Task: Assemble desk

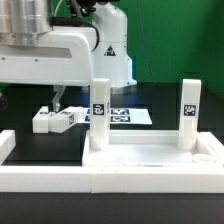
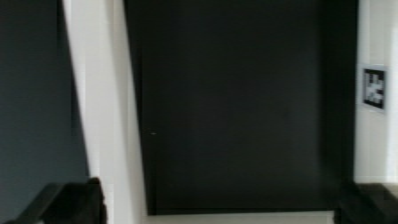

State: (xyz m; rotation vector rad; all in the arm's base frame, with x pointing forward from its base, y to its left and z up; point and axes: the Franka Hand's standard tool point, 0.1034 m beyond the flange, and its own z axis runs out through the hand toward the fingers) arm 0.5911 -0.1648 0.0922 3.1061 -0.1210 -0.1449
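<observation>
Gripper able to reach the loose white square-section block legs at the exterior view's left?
Probably yes: the gripper hangs open nearer the viewer than the loose white block legs, with nothing between them; the nearest upright leg stands apart.

A black bench [image 1: 55, 147] fills the middle of the scene. Towards the back, a thin flat white marker board [image 1: 140, 118] lies on it, printed with black-and-white square tags. A long low white border rail [image 1: 50, 178] runs along the bench's near edge. A side rail [image 1: 12, 135] meets it at the exterior view's left corner and runs away from the viewer. A green wall [image 1: 213, 60] shows at the exterior view's right.
</observation>
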